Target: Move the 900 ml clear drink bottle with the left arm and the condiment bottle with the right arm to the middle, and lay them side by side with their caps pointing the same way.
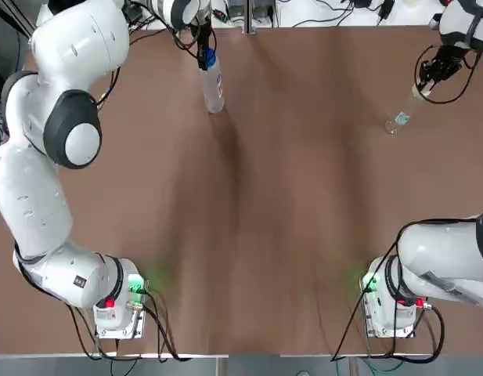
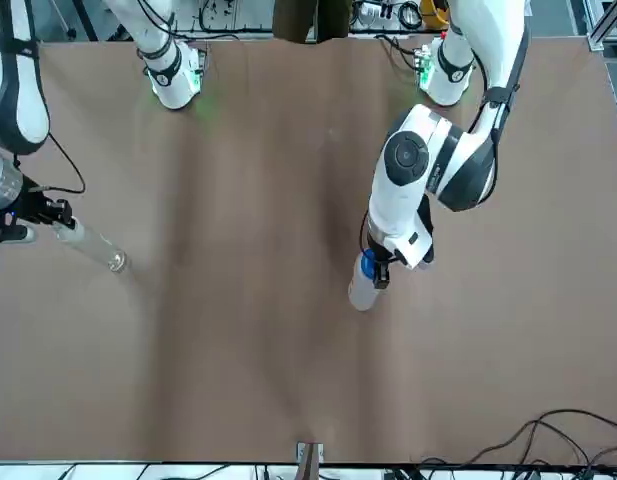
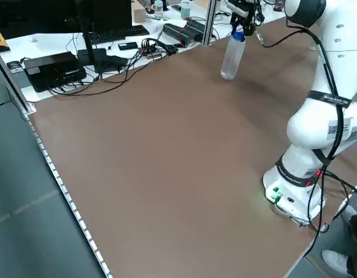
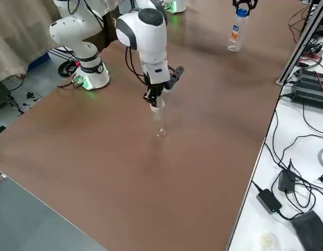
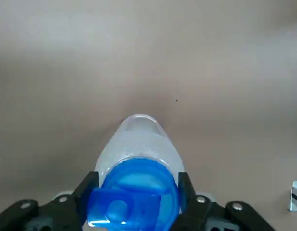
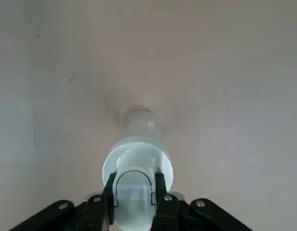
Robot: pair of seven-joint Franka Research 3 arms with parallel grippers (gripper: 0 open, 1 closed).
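Brown counter [image 1: 264, 219] lies bare across its middle; cables [image 3: 123, 55] and desk gear sit on the white bench past its far edge.

The left gripper [image 1: 203, 48] is a little left of the counter's middle, closed on the blue cap [image 5: 134, 197] of the drink bottle [image 1: 214, 86], one finger [image 5: 88, 192] pressed to each side of the cap. The bottle hangs or stands upright beneath it. I cannot tell whether its base touches the counter.

The right gripper [image 1: 429, 78] is at the far right, narrowed around the pale cap of the condiment bottle [image 1: 403, 112], which points down from it in the same upright way. Here too, contact with the counter is unclear.

The two bottles are well apart, one a little left of the middle and the other toward the far right, both close to the far edge, with bare counter between them.

As I judge it, the grasps are made and that is all that is done. What is left is most of the task. Each arm must carry its bottle in to the middle and tip it from upright onto its side. The bottles must then be set down just beside each other with both caps facing one way, and released without rolling.
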